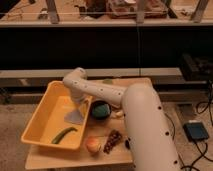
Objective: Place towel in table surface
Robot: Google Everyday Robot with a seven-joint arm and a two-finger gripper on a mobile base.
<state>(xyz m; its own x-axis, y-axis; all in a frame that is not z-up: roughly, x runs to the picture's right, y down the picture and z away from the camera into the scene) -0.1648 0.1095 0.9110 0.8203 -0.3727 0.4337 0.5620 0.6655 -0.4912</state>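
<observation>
A grey towel (pixel 75 117) lies in a heap inside the yellow bin (pixel 37 117), on the bin's floor on the right side. My gripper (pixel 81 106) is at the towel's top, over the bin's right half, and is still open, starting to close. The white arm reaches in from the lower right across the wooden table (pixel 55 159).
A green pepper (pixel 64 135) lies in the bin's front. A dark bowl (pixel 100 109) stands just right of the bin. A round orange fruit (pixel 92 145) and a dark snack item (pixel 113 141) lie at the table's front. A blue object (pixel 196 131) sits on the floor at right.
</observation>
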